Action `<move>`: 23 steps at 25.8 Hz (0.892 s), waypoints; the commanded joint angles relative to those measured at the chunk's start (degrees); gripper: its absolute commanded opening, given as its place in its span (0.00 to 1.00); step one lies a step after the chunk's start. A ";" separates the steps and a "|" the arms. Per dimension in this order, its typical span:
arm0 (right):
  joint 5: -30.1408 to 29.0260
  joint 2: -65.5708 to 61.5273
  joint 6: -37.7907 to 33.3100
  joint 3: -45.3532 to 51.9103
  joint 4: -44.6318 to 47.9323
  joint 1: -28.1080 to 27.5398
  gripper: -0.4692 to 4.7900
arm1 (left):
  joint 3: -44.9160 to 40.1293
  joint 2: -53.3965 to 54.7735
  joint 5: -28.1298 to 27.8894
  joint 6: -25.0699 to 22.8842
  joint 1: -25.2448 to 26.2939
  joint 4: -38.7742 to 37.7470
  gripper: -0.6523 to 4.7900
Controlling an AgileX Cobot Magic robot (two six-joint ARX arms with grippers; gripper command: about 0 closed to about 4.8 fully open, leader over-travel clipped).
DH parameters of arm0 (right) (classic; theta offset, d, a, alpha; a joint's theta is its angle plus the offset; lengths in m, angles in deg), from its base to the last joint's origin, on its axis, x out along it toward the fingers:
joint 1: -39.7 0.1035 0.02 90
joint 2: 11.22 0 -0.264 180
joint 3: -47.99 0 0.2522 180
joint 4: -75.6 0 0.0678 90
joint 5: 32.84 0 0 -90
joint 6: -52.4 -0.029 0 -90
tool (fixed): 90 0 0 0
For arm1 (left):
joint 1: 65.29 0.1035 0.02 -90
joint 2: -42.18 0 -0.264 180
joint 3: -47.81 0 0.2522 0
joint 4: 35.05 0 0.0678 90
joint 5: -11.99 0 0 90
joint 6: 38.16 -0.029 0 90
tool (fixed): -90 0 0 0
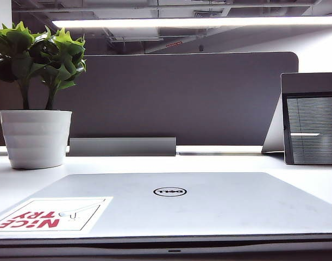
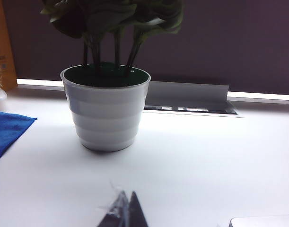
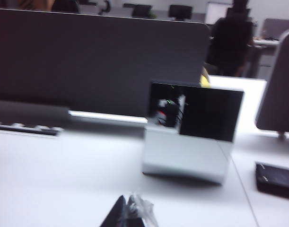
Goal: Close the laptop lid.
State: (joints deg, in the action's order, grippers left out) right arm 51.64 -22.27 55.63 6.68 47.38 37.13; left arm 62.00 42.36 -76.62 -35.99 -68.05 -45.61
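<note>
Left gripper [image 2: 126, 213] hangs over bare table near the white plant pot [image 2: 106, 113], fingertips pressed together with nothing in them. Right gripper [image 3: 130, 215] looks pinched together too, facing a small upright panel [image 3: 191, 135]. The laptop lid [image 1: 171, 204] lies flat, fully down, silver side up.

**Where the three cameras are set**

The exterior view is taken from very low on the counter [image 1: 296, 166], just behind the closed laptop lid [image 1: 209, 204], and is faced toward the big divider [image 1: 182, 98].

The left wrist view is set low and close to the plant pot [image 2: 106, 116]; the left claw [image 2: 125, 210] is seen at its edge. The pot [image 1: 35, 138] and divider are shared with the exterior view.

The right wrist view is aimed over the right claw [image 3: 130, 213] at the grey upright panel [image 3: 189, 132], also seen in the exterior view [image 1: 312, 117].
</note>
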 commanded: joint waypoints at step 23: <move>2.93 10.93 -8.13 27.17 12.92 0.94 0.08 | 0.07 0.04 -0.07 -0.22 0.02 0.55 0.11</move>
State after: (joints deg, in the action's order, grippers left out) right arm 54.51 -11.39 47.54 33.74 59.88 38.00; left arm 62.00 42.36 -76.66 -35.99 -68.05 -45.63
